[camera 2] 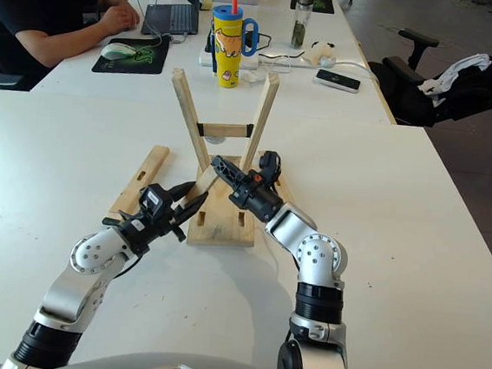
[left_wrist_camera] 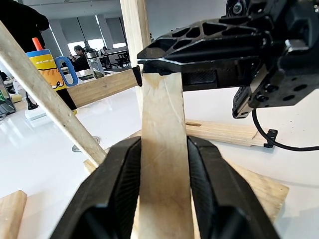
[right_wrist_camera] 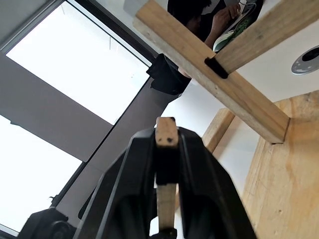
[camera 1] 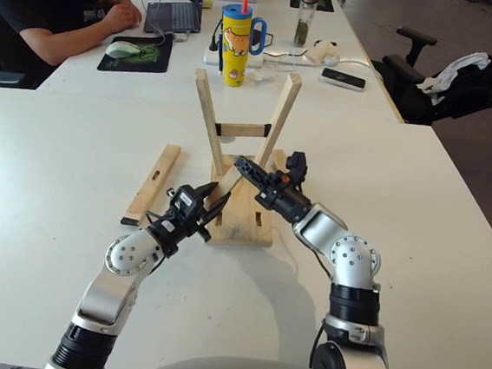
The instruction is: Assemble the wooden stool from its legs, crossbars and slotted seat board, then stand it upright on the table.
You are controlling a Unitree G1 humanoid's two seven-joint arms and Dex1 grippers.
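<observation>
Currently the white bench [camera 1: 55, 175] carries everything. Flat at its middle lies the seat board [camera 1: 244, 219], and I take that to mean the stool is being built upside down. Two legs [camera 1: 207, 115] rise from the board's far end, splayed in a V, with a crossbar [camera 1: 242, 130] bridging them partway up. A spare slotted piece [camera 1: 153, 184] lies flat beside the board toward the bench's left edge, not touching it.

A loose crossbar [left_wrist_camera: 162, 139], as I take it to be, is the part I'm working. It slants up over the board's near-left part and is held at both ends, presumably so its end can be steered into a slot.

My left gripper [camera 1: 214, 196] is clenched on the lower stretch of that crossbar, its arm coming in low from the near edge with the elbow bent. My right gripper [camera 1: 241, 165] pinches the crossbar's top end, forearm reaching across the board from the near right, wrist tipped toward the left one.
</observation>
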